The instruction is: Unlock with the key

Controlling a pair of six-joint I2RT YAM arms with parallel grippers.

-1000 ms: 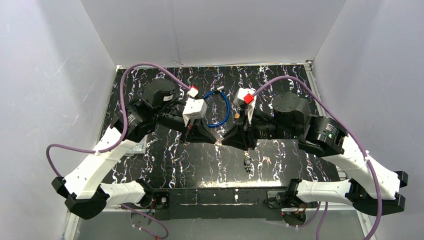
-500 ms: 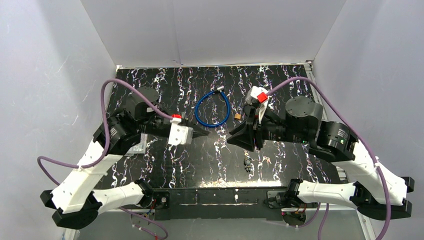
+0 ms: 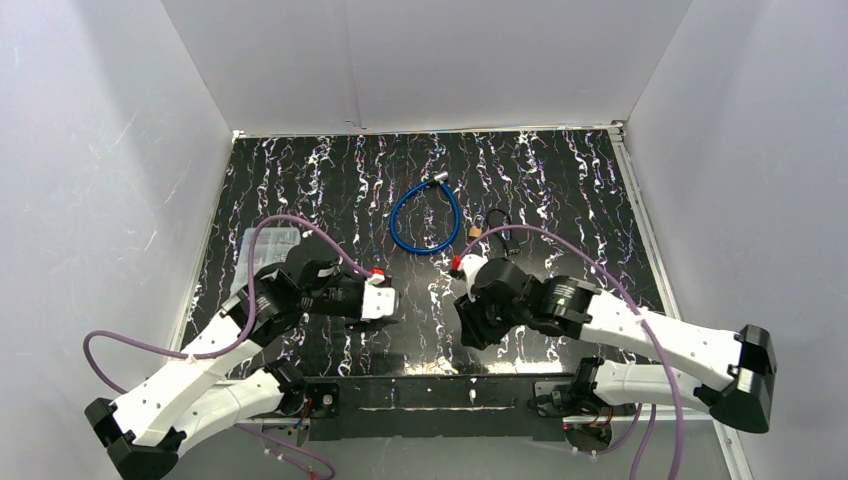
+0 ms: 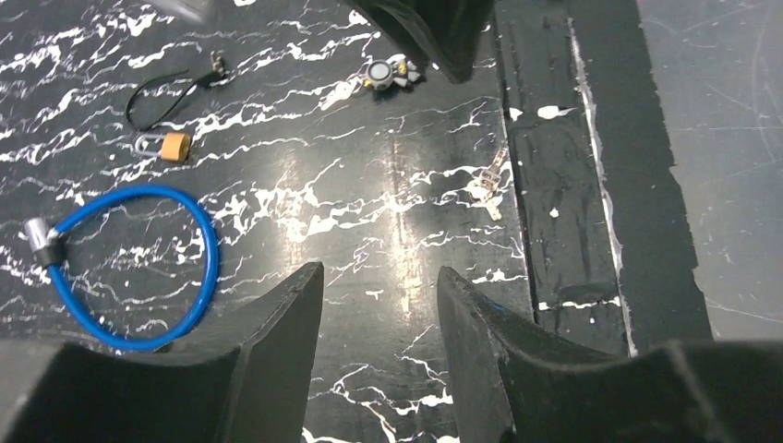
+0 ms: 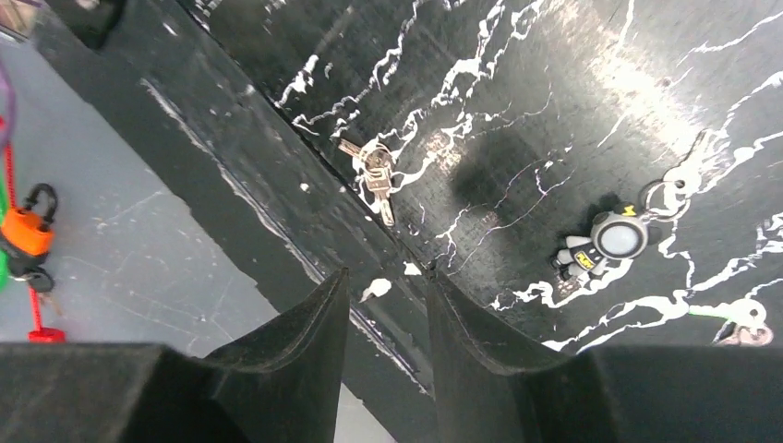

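A blue cable lock (image 3: 425, 215) lies looped at mid-table, its metal cylinder (image 4: 42, 240) at one end. A small brass padlock (image 4: 174, 146) rests beside a black cord loop (image 4: 162, 92). A bunch of keys (image 5: 374, 175) lies by the near black strip. A figure keychain (image 5: 605, 245) with a key (image 5: 688, 171) lies further in. My left gripper (image 4: 379, 272) hovers open near the front edge with nothing between its fingers. My right gripper (image 5: 388, 275) is open too, over the strip's edge, a little short of the key bunch.
The black base strip (image 4: 554, 185) runs along the table's near edge, with grey floor beyond it. An orange padlock (image 5: 23, 231) lies off the table there. White walls enclose the table on three sides. A clear plastic box (image 3: 268, 240) sits at the left.
Both arms have drawn back from mid-table toward the near edge. The left jaws went from shut to open, and the right jaws widened a little.
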